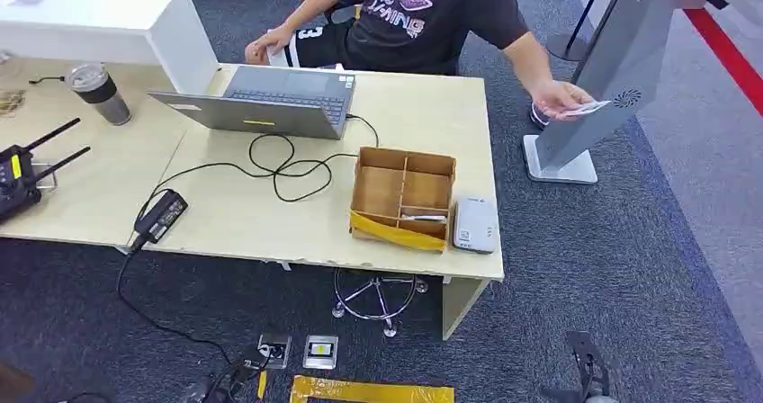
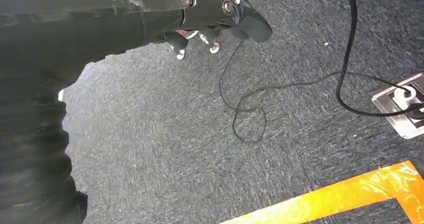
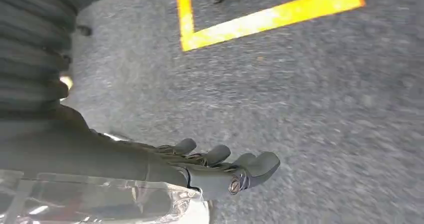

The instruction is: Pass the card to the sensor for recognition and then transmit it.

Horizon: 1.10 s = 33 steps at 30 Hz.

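Note:
A white card lies in the front right compartment of a brown divided cardboard box on the desk. Just right of the box, at the desk's corner, lies a flat grey sensor unit. A seated person in a dark shirt holds another white card against a grey floor-standing kiosk beyond the desk. My left hand hangs over grey carpet, fingers extended, holding nothing. My right hand also hangs above the carpet with its fingers apart and nothing in them.
An open laptop, its black cable and power brick lie on the wooden desk. A tumbler and a black radio device sit at the left. Yellow floor tape and a floor socket lie below.

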Motion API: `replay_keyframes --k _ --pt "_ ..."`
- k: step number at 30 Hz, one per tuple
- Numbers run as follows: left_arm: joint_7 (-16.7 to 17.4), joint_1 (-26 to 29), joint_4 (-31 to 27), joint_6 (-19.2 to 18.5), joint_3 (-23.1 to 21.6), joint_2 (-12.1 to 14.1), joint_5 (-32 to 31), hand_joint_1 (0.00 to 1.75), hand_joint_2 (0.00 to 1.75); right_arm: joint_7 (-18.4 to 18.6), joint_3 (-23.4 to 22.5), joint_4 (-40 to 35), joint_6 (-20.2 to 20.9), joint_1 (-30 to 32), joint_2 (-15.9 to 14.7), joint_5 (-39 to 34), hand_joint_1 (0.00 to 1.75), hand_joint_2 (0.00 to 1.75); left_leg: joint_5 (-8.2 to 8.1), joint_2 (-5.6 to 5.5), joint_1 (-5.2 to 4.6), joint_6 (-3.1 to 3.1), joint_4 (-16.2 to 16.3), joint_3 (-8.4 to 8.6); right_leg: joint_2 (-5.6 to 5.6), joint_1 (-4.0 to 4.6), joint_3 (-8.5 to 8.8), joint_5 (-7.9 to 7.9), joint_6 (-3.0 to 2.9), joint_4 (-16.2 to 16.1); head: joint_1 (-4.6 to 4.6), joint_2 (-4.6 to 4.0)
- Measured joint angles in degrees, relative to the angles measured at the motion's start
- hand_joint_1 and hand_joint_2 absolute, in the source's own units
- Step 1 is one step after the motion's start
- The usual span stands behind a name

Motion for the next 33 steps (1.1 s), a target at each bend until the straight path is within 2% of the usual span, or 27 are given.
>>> replay_keyframes --k 10,21,27,33 --pt "0.4 -0.5 0.0 -0.3 0.0 0.0 -0.8 0.00 1.75 -2.4 -2.6 -0.1 -1.9 -4.9 -2.5 -0.7 0.00 1.75 0.01 -0.01 0.00 0.02 0.0 -0.01 -0.01 0.00 -0.01 0.00 0.00 0.0 0.02 0.00" --pt "0.5 -0.8 0.0 -0.5 0.0 -0.1 -1.8 0.00 1.75 -8.8 -4.8 -0.5 -5.4 -10.5 -5.8 1.8 0.00 1.75 0.02 -0.01 -0.02 0.03 0.0 -0.01 -0.02 -0.02 0.01 0.05 0.03 0.0 0.02 0.00" --pt "0.6 -1.0 0.0 -0.4 0.0 -0.1 -1.9 0.00 1.75 -11.8 -6.5 -1.7 -6.4 -18.3 -10.0 4.6 0.00 1.75 0.04 -0.01 -0.07 0.05 0.0 -0.04 -0.03 -0.08 -0.01 0.06 0.04 0.0 0.02 0.00" --pt "0.6 -0.9 0.0 0.1 0.0 -0.1 -1.5 0.00 1.75 -16.2 -8.2 -3.9 -7.3 -26.7 -11.7 9.6 0.00 1.75 0.04 -0.01 -0.07 0.05 0.0 -0.03 -0.02 -0.07 -0.03 0.08 0.05 0.0 0.02 0.00"
